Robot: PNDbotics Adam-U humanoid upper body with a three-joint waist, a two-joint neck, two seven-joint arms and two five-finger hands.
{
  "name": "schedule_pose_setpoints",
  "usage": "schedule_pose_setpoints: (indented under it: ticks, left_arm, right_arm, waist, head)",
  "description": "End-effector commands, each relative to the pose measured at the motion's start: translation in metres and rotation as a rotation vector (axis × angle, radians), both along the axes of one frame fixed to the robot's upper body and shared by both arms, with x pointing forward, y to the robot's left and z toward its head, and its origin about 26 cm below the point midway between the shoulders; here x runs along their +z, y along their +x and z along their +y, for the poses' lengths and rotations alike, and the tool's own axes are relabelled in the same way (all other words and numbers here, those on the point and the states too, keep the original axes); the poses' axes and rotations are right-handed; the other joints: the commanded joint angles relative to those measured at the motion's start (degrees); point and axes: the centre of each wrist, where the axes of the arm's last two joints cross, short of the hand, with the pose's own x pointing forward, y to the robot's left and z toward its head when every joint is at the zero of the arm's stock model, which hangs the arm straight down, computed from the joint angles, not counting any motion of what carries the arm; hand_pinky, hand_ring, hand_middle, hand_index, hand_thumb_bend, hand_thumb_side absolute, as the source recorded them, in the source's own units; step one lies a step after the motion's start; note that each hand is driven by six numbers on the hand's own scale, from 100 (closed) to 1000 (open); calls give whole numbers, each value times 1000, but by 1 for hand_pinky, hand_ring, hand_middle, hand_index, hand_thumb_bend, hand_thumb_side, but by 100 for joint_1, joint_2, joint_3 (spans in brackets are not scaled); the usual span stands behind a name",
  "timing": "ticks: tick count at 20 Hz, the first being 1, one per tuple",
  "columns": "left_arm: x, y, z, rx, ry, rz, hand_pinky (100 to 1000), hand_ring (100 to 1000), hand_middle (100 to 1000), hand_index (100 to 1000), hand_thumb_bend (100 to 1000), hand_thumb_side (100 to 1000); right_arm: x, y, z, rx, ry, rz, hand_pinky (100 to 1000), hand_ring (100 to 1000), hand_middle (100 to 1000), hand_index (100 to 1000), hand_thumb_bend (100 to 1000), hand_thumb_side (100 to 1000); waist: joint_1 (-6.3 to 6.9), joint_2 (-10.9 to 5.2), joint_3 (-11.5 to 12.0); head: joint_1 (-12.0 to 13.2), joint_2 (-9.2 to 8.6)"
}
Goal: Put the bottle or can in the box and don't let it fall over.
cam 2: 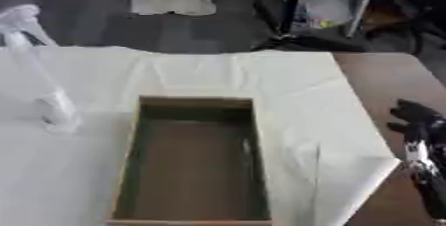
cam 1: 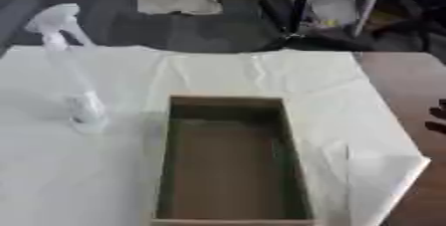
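At the left of the frame, well apart from my hands, the spray bottle (cam 1: 74, 70) stands upright on the white sheet (cam 1: 261, 75), pale and see-through, its trigger head in the upper left. Just beside it, lower centre, sits the open cardboard box (cam 1: 228, 163), with nothing in it that I can see. Only my right hand (cam 2: 418, 138) shows, at the right edge over the bare brown table (cam 2: 392, 78), its dark fingers relaxed and holding nothing. My left hand is not in view.

As I judge it, the step is the reach and grasp, not yet begun. The bottle is tall and narrow, so I would take it from the side, low on the body rather than by the head, to keep it from tipping. Then I would lift it straight, clear the box's near wall, set its base flat on the box floor, and let go only once it rests square.
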Motion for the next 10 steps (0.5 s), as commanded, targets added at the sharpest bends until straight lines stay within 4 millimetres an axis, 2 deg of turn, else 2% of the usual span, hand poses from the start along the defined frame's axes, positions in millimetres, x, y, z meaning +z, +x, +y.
schedule_pose_setpoints:
  ticks: [1,7,10]
  left_arm:
    - [16,-2,-5,-22,135,29,851,801,802,834,100,610]
    - [18,0,-10,-65,262,136,861,775,778,849,100,705]
    - [18,0,-11,-80,283,166,864,775,780,851,100,724]
  right_arm:
    - [4,-2,-3,-22,-25,-11,739,811,792,751,100,643]
    - [5,0,-2,-19,-20,-14,740,815,795,751,100,644]
    - [4,0,-1,-17,-15,-8,745,824,801,751,100,643]
  waist:
    - [33,-106,37]
    - [30,-116,40]
    - [27,-105,22]
  head:
    - [-53,54]
    - [-49,84]
    - [-22,88]
